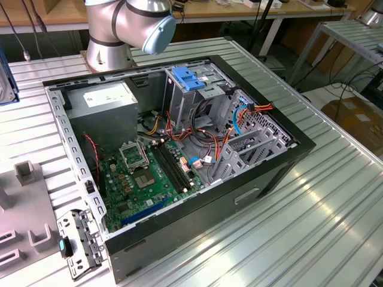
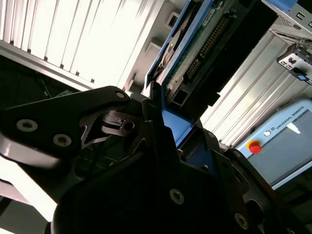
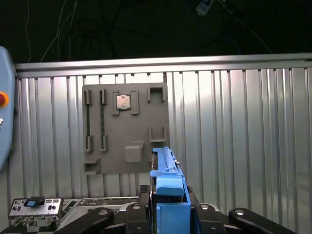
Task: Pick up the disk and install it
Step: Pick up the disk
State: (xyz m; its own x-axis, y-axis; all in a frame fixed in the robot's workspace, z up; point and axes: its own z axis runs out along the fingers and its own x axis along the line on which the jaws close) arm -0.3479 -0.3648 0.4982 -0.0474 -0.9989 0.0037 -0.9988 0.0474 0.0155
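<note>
Clearly, the tool [image 3: 168, 209] is clenched on the disk [image 3: 165, 168]. The disk stands on its edge between the two black fingers [image 3: 100, 214], and its blue side rail is turned toward the first wrist camera. In the second wrist view the disk [image 2: 209, 44] shows its green circuit board side and a row of connector pins. It is held in the air over the ribbed metal worktop [image 3: 243, 136], near a grey fixture plate [image 3: 141, 122].

The plate lies flat on the worktop and has several pockets. One pocket holds a small square chip [image 3: 123, 101]. Near the plate lies a metal panel [image 3: 34, 207] with a blue clip.

In the exterior view an open computer case [image 1: 302, 146] stands on the worktop, beside the base of the arm [image 1: 125, 27]. Inside the case are:
- a grey power supply [image 1: 105, 95] with a white sticker
- a green motherboard [image 1: 146, 173] on the case floor
- a tall metal cage [image 1: 188, 81] with a blue latch
- red, orange and blue cables [image 1: 197, 131] between the cage and the motherboard
</note>
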